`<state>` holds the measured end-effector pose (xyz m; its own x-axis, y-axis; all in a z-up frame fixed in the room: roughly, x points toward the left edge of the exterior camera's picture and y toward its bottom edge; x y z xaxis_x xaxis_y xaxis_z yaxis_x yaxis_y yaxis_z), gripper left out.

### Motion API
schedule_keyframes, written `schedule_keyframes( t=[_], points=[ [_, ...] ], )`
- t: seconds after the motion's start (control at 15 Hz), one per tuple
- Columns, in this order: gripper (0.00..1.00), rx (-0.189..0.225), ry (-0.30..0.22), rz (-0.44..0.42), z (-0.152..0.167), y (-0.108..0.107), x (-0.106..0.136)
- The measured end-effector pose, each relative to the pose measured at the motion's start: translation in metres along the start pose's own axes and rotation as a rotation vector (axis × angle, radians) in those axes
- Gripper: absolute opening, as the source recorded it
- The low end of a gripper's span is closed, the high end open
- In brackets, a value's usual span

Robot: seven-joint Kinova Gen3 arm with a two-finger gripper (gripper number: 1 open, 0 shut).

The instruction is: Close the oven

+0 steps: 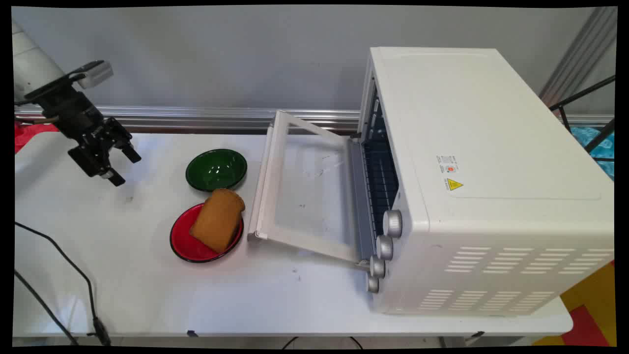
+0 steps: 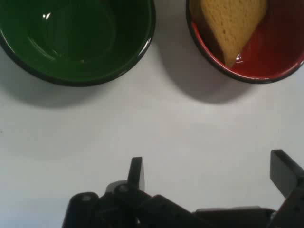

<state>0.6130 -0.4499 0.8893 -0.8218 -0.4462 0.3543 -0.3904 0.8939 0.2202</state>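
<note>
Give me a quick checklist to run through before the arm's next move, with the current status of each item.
1. Tool open and holding nothing: ok.
2. Tool clear of the table, hanging above it: ok.
3. Bread slice resting in the red bowl: ok.
4. Green bowl empty: ok.
5. Oven door folded down, open: ok.
6. Anything on the oven rack: cannot tell.

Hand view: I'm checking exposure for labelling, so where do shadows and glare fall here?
Hand view: soft shadows lie on the table below the green bowl and red bowl; small glints mark both. Main view: highlights inside the green bowl.
</note>
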Motion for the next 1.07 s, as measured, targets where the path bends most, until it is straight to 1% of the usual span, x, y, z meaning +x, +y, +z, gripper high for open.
schedule_keyframes(
  t=[0.2,0.33,0.4,0.53,0.73,0.87,1.07],
  points=[
    [1.00,-0.008,0.024,-0.004,0.003,-0.007,0.001],
    [1.00,-0.010,0.071,-0.005,0.003,-0.013,0.009],
    [1.00,-0.012,0.100,-0.005,0.003,-0.016,0.016],
    [1.00,-0.021,0.185,-0.002,0.003,-0.024,0.038],
    [1.00,-0.027,0.261,0.011,0.005,-0.032,0.062],
    [1.00,-0.025,0.301,0.033,0.009,-0.038,0.079],
    [1.00,-0.013,0.319,0.090,0.018,-0.048,0.094]
  ],
)
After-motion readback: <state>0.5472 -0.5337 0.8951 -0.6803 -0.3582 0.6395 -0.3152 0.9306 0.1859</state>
